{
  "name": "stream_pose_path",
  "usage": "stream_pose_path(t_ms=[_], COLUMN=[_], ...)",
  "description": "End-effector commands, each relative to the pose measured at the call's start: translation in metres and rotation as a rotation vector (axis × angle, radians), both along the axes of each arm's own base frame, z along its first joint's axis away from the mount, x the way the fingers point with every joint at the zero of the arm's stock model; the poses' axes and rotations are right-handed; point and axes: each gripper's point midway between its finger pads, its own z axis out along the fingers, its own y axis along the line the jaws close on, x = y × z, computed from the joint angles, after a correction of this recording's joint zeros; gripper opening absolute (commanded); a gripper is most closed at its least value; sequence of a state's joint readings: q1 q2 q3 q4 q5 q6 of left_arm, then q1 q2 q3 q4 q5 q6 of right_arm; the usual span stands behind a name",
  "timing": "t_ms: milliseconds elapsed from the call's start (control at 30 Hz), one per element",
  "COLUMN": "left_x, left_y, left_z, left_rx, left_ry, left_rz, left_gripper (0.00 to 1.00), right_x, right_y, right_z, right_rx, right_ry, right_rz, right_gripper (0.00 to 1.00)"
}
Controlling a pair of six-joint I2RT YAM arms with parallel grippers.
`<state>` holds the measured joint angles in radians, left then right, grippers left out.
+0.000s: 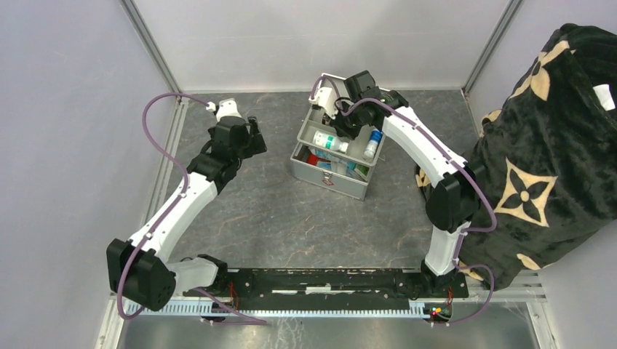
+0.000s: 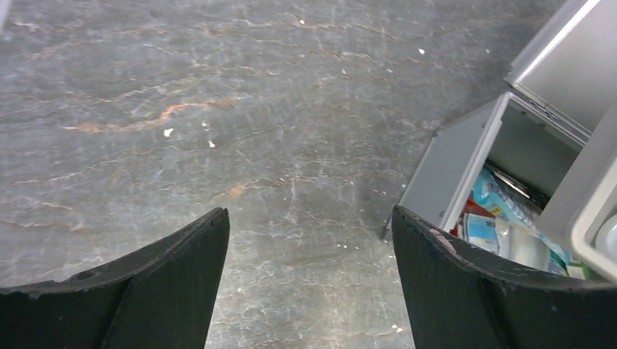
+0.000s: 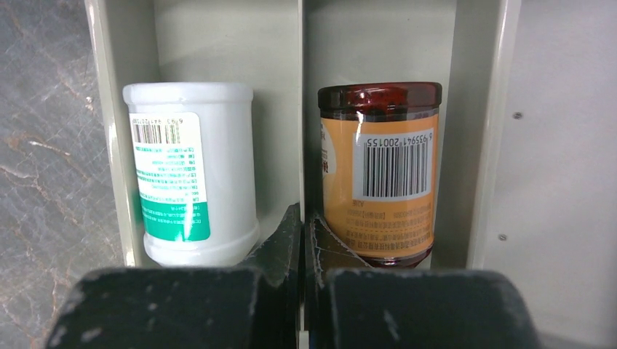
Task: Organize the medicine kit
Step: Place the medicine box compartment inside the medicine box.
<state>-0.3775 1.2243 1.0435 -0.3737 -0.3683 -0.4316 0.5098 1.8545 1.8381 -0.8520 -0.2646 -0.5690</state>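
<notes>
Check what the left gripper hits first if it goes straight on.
The open left gripper points at bare table; the medicine kit lies off to the right, likely out of line.

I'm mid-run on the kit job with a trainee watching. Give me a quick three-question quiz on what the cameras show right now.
1. True or false: the left gripper is shut on a bottle.
2. In the right wrist view, where does the orange-labelled brown bottle sit relative to the white bottle? A: in the same compartment. B: in the next compartment, to its right in that view, across a divider. C: lying on top of it.
3. Fill in: the lid of the medicine kit is ____.
Key: 1 false, it is open over the bare table; 2 B; 3 open.
</notes>
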Motion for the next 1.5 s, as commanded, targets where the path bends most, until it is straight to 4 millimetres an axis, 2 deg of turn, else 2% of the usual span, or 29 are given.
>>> stream_pose_path(t_ms=[0,267,367,567,1167,1467], left_x=[-0.003,-0.004,-0.005,-0.003,0.0,0.002], left_y=[0.023,0.03,0.031,0.032,0.029,0.026], left_z=[0.018,0.014,0.012,0.01,0.006,0.002], left_rx=[0.022,0.054,0.058,0.066,0.065,0.064], left_ry=[-0.074,-0.073,-0.071,-0.066,-0.051,-0.04], left_rz=[0.12,0.142,0.147,0.151,0.14,0.132], left_gripper=[0.88,0.9,0.94,0.98,0.98,0.98], right_x=[0.0,0.014,0.017,0.017,0.006,0.006], right_y=[0.014,0.011,0.007,0.011,0.032,0.025], right_z=[0.013,-0.008,-0.016,-0.029,-0.054,-0.075], right_rx=[-0.002,-0.054,-0.077,-0.077,-0.001,0.002], right_ry=[-0.053,-0.049,-0.049,-0.031,0.042,0.078], right_rz=[0.071,0.013,-0.007,0.005,0.098,0.029], right_gripper=[0.0,0.0,0.0,0.0,0.0,0.0])
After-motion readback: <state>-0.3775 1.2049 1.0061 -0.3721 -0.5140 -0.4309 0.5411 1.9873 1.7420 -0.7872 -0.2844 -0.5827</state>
